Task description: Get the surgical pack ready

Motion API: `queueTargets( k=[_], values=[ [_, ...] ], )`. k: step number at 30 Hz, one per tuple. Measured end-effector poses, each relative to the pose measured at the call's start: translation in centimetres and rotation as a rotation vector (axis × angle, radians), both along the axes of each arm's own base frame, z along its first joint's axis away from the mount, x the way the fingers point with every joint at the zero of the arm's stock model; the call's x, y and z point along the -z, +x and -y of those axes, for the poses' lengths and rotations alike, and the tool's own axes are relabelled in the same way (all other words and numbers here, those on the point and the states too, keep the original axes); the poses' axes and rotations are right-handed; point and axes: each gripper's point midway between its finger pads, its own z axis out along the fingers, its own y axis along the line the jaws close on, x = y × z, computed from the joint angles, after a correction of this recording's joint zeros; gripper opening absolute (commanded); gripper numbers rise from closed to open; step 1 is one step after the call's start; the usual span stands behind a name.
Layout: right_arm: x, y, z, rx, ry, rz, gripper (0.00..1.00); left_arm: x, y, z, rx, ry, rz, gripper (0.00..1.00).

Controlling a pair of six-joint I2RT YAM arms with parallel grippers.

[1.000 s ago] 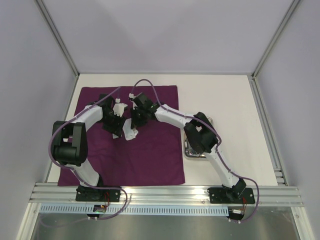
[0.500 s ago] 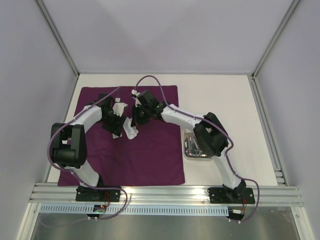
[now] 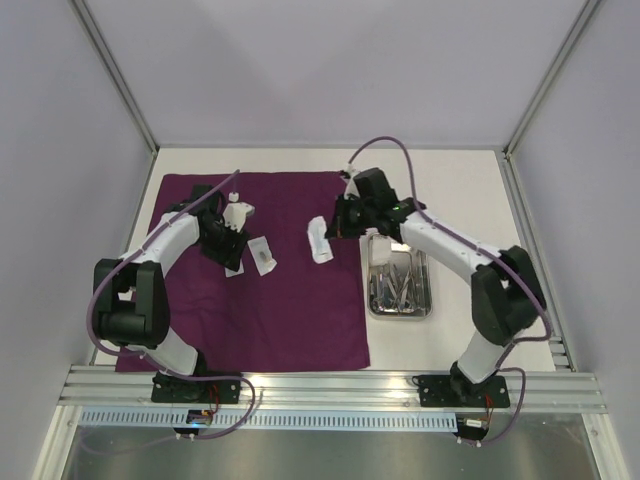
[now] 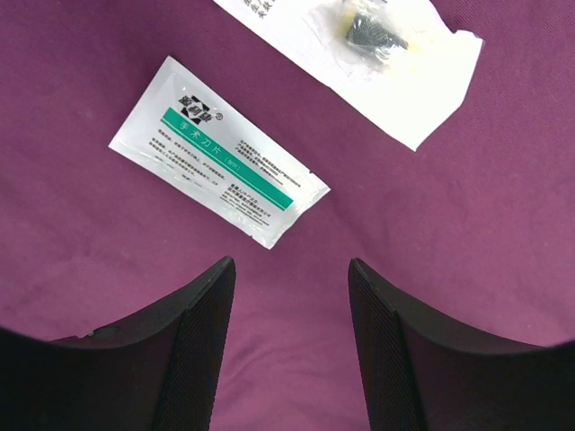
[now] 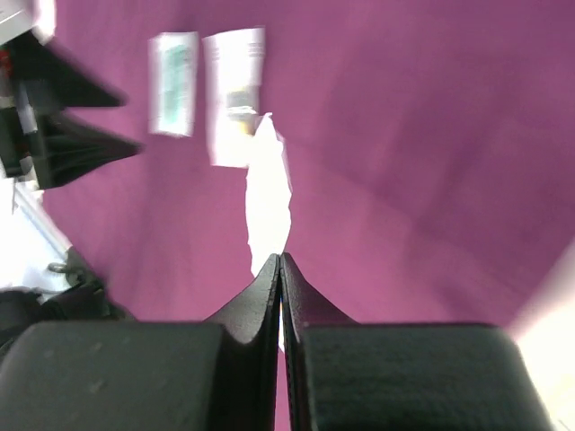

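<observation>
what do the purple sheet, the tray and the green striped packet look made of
Purple sheet: matte fabric, it seems; soft creases.
Tray: shiny metal, likely steel; bright glints.
Green striped packet: smooth printed paper or foil, flat with sealed edges; cannot tell which.

We see a deep-purple cloth [image 3: 300,310], a white printed packet [image 4: 218,151] with a green band, a plain packet [image 3: 318,240] all white, a shiny silver tray [image 3: 399,315], a white table [image 3: 450,190] and white-and-black arms [image 3: 440,240].

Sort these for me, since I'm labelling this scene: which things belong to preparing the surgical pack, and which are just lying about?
Job: purple cloth, steel tray holding instruments, green-striped packet, packet with a dark part, white piece in the right fingers.
Lying about: only the frame rail.
</observation>
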Motion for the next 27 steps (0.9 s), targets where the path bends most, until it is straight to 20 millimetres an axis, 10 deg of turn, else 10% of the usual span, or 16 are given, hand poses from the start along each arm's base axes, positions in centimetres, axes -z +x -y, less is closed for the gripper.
queueTargets(
  k=[5,13,20,27],
  values=[
    [-1.9,0.5,10.7,0.215,-0.113,0.056,0.00,0.0,-0.2,0.1,0.005,-0.005,-0.009,0.62],
    [0.2,-1.6,21.9,0.403,-0.532,0.043,0.00,0.0,-0.4,0.2,0.018,-0.011,-0.015,0.62],
    [3.4,-2.3,27.6,0.431,-0.909,-0.051,0.00,0.0,-0.5,0.2,0.021,-0.010,-0.016,0.62],
    [5.2,-1.7,28.3,0.366,-1.133,-0.067,0.01,0.0,-0.5,0.1,0.020,-0.009,-0.016,0.62]
  ],
)
